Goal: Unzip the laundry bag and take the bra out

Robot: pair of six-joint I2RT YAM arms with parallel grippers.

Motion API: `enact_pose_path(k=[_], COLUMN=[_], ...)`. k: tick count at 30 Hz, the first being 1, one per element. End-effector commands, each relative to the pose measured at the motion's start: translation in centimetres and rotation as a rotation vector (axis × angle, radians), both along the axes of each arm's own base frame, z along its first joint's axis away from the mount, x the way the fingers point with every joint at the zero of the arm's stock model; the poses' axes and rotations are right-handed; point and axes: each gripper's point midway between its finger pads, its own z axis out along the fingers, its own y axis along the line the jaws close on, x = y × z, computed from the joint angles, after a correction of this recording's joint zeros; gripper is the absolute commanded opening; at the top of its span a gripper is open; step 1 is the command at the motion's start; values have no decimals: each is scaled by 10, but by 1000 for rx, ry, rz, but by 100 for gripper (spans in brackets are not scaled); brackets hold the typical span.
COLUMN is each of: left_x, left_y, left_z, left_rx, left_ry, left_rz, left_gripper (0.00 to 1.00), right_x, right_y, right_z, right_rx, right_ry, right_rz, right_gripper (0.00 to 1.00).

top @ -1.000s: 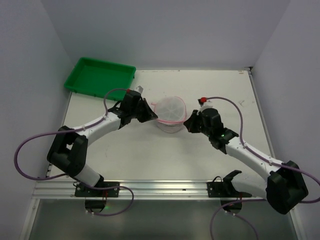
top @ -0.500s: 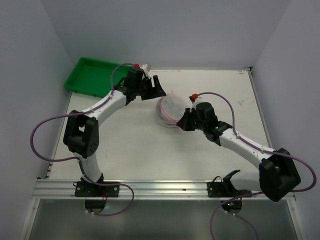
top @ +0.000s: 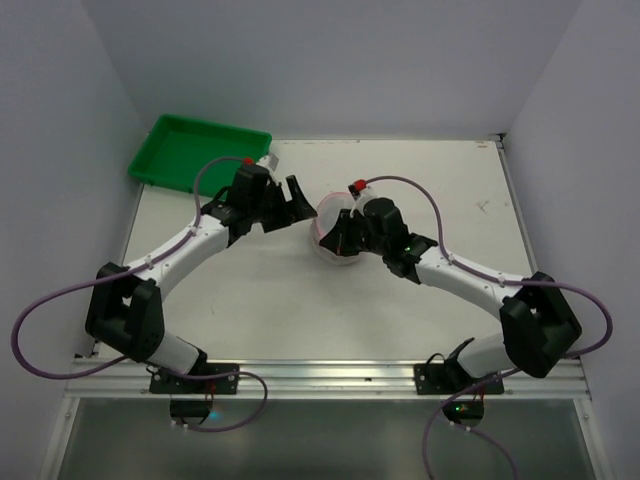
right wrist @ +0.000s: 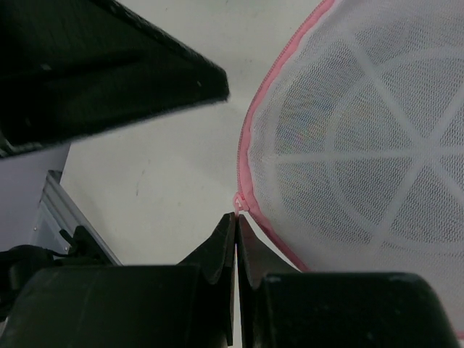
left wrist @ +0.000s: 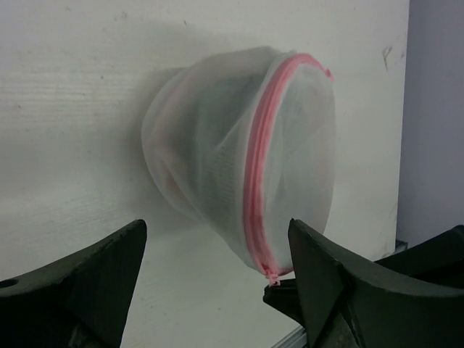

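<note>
Laundry bag (top: pixel 334 222): round white mesh pouch, tipped onto its side, mid-worktop (top: pixel 440 180), between the two grippers. Pink zipper rim (left wrist: pixel 255 156) runs around it and looks zipped all the way.
Zipper pull (right wrist: pixel 238 202): small pink tab at the rim's end.
Right gripper (right wrist: pixel 235 216): fingers pinched together on the zipper pull.
Left gripper (left wrist: pixel 217 226): fingers spread wide, holding nothing, just beside the bag, apart from it.
Green tray (top: pixel 195 150): far left corner, well apart.

On the table (top: pixel 400 290), a laundry bag (left wrist: pixel 217 145) sits between the left gripper (top: pixel 298 203) beside it and the right gripper (right wrist: pixel 236 217) touching its rim. A tray (top: pixel 195 150) lies behind, far left.
</note>
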Motion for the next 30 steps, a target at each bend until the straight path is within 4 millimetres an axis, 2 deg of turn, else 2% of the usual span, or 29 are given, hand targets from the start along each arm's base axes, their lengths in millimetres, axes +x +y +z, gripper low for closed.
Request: enact_pose_path(k=[1,4,9,10,12,13,14,16,17,18,19,20,21,22,24,27,28,29,30], left_x=[-14,-19,-20,-20,-19,-18,-16,-12,-12,-11,-8,-7,-6,-6,2,13,23,31,37], left_y=[-22,-37,-46,-45,-43,-37,-34,-22,-16,-11,-4,-1,1,2,1,-9,-18,-23,-28], left_z=[5,1,-11,-13,-14,-17,-15,-18,-18,-19,-19,-18,-18,-18,-15,-18,-2,-10,-6], left_rx=[-59,-57,-48,-43,-33,-5,7,33,36,42,42,44,48,55,76,101,83,91,87], left_ry=[-2,0,27,29,27,27,20,23,24,20,17,11,6,-5,-34,-62,-95,-83,-95], left_rz=[-23,-44,-48,-45,-36,-23,-15,-2,3,1,7,5,0,-27,-68,-159,-191,-209,-222], left_gripper=[81,71,43,28,13,1,0,0,0,0,0,0,0,0,0,0,0,0,0], right_x=[4,3,0,-2,-2,-6,-3,-8,-9,-4,-9,-8,-1,-3,-1,-1,-3,-5,-4], right_y=[23,28,28,26,17,11,2,-17,-27,-46,-62,-75,-94,-107,-121,-115,-103,-97,-88], right_z=[28,26,22,22,17,9,11,-8,-8,-17,-34,-39,-35,-44,-41,-33,-24,-21,-15], right_rx=[73,68,30,25,-13,-34,-54,-135,-152,-194,-223,-226,-201,-210,-230,-235,-197,-177,-148], right_ry=[-52,-49,-58,-59,-63,-54,-78,-75,-85,-69,-37,-22,-18,0,-27,-42,-49,-46,-61], right_rz=[40,52,56,54,35,30,-4,-23,-41,-82,-100,-123,-168,-187,-201,-146,-93,-68,-45], right_gripper=[0,0,0,0,0,0,0,0,0,0,0,0,0,0,0,0,0,0,0])
